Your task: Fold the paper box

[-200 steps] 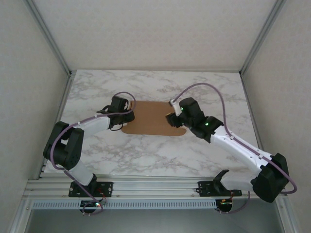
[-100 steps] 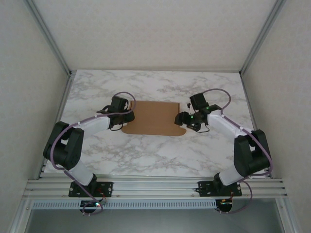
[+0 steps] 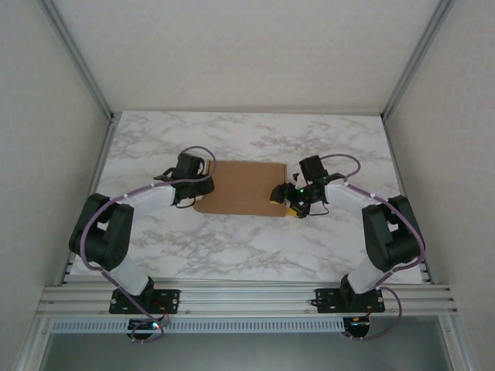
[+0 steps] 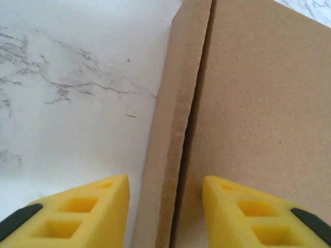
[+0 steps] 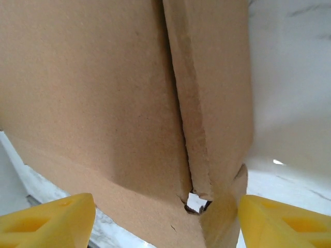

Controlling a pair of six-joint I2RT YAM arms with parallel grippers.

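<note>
Over on the left, the left gripper (image 3: 203, 185) sits at the left edge of the paper box (image 3: 244, 185), its yellow jaws partly spread and straddling the narrow left-hand wall (image 4: 170, 103). There's daylight on both sides, so it has hold of nothing. That wall is already folded up along its crease. Moving across, the lid lies flat and brown over the box in the middle of the marble table (image 3: 232, 247), the side walls already standing. On the right, the right gripper (image 3: 284, 202) is down at the near right corner, jaws gaping wide around the right-hand wall (image 5: 212, 77), which is already standing beside the lid. Nothing is pinched here either, though from the wrist view I can't quite say whether a fingertip brushes the card. By my reckoning this is late: side walls up, lid down, and only the front flap is yet to be folded and tucked.
</note>
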